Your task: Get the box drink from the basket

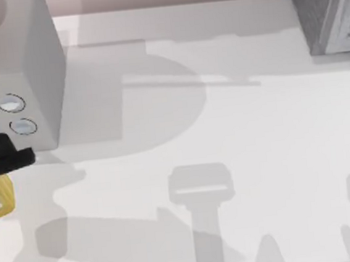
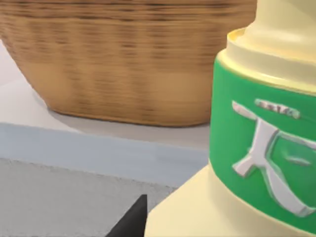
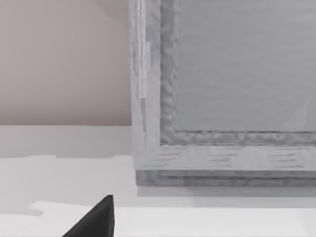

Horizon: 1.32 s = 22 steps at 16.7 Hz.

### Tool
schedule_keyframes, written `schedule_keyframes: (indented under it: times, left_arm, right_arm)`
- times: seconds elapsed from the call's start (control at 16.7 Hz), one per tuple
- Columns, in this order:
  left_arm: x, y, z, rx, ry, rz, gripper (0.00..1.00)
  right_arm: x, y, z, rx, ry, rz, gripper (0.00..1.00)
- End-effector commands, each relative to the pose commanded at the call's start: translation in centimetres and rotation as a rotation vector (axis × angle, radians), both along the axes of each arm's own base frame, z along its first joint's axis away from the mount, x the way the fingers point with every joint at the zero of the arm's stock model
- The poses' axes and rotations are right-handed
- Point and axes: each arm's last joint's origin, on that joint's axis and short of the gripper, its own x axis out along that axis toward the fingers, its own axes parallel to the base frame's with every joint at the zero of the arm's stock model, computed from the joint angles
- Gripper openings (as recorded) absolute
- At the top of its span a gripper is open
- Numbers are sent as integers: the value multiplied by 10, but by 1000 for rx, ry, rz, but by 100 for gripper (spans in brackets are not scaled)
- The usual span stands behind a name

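The box drink (image 1: 0, 198), yellow with a green leaf mark, is at the table's far left edge in the top view. My left gripper (image 1: 5, 161) is black, sits right over the carton and is shut on it. In the left wrist view the box drink (image 2: 256, 148) looms very close, cream-yellow with a green band, beside one black fingertip (image 2: 134, 219). The woven basket (image 2: 128, 64) stands behind it on a pale ledge, apart from the carton. My right gripper (image 3: 96, 221) hangs in front of a grey appliance.
A light grey appliance (image 1: 20, 71) with two round knobs stands at the back left, just behind the left gripper. A textured grey appliance (image 1: 331, 11) fills the back right corner and appears close up as the appliance (image 3: 227, 98) in the right wrist view. Arm shadows cross the white table (image 1: 237, 137).
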Motion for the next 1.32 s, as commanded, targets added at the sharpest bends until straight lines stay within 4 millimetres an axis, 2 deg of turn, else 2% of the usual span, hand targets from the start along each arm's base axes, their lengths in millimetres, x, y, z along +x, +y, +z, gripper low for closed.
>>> schedule_keyframes:
  times: [0.66, 0.9, 1.14, 1.32]
  left_arm:
    - [34, 8, -35, -5, -9, -2, 0]
    - [39, 12, -44, -5, -10, -3, 0]
    - [39, 13, -44, -5, -10, -3, 0]
    - [39, 13, -44, -5, -10, -3, 23]
  right_arm:
    - [0, 0, 0, 0, 0, 0, 100]
    - [0, 0, 0, 0, 0, 0, 100]
    - [0, 0, 0, 0, 0, 0, 100]
    - [0, 0, 0, 0, 0, 0, 100]
